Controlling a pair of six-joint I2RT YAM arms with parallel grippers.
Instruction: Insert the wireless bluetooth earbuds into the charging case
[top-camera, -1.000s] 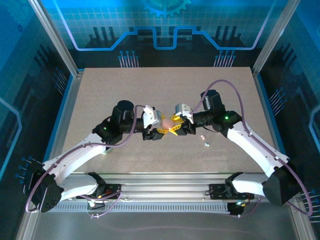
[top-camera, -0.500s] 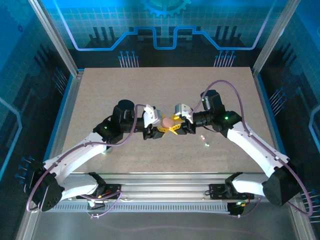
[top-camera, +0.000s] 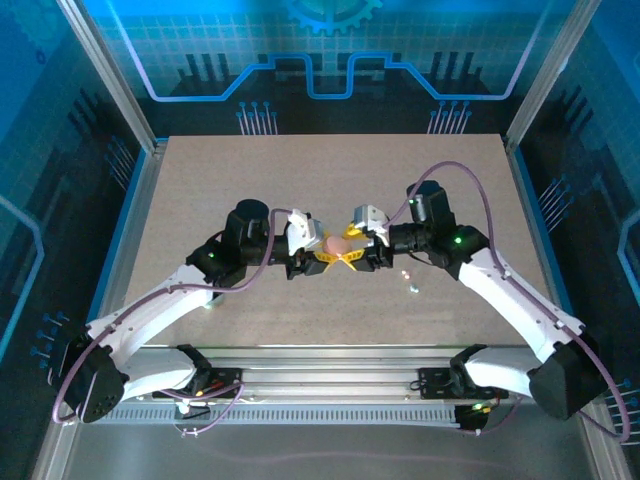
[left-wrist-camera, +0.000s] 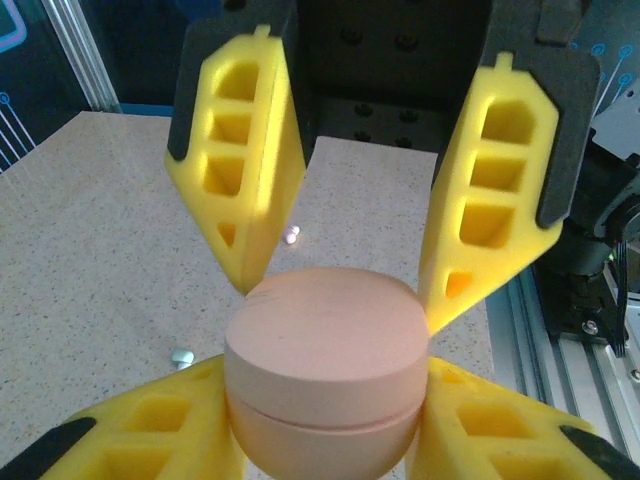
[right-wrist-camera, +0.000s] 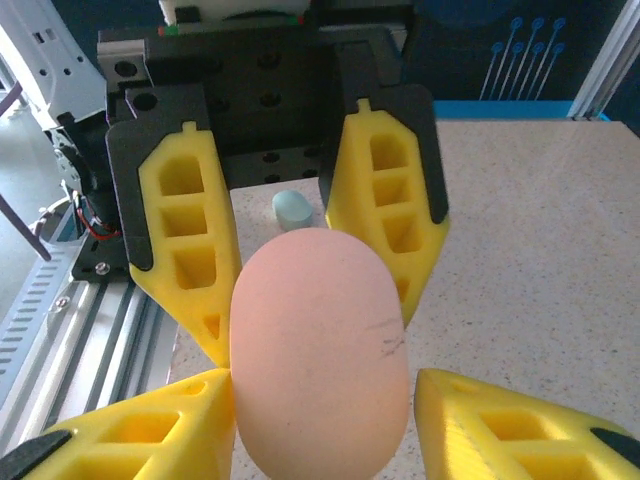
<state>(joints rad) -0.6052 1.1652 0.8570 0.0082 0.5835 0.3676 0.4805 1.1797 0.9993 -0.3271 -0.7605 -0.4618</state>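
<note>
Two white robot arms reach in from the near edge of a speckled beige counter (top-camera: 250, 170). Their elbows are pushed outward and their forearms angle inward, so the two wrists face each other at the counter's middle.

Between them is a pale pink, rounded, egg-shaped plastic charging case (top-camera: 337, 243). It is closed, with a thin seam running around it, and it is raised off the counter.

The left hand (top-camera: 322, 260) grips the case. In the left wrist view its yellow ribbed foam fingers (left-wrist-camera: 150, 430) press against both sides of the lower half.

The right hand (top-camera: 352, 256) comes from the opposite side with its fingers spread loosely around the case. In the left wrist view its fingertips (left-wrist-camera: 245, 280) sit at the edges of the lid. In the right wrist view one of its own fingers touches the case and the other stands just clear of it, so the right hand is not clamped on.

The wireless earbuds (top-camera: 405, 273) are tiny pale specks lying loose on the counter. They are just beside the right hand, toward the near edge, close together and apart from the case.

A small pale blue-green rounded piece (right-wrist-camera: 291, 208) lies on the counter under the left hand's black body.
</note>
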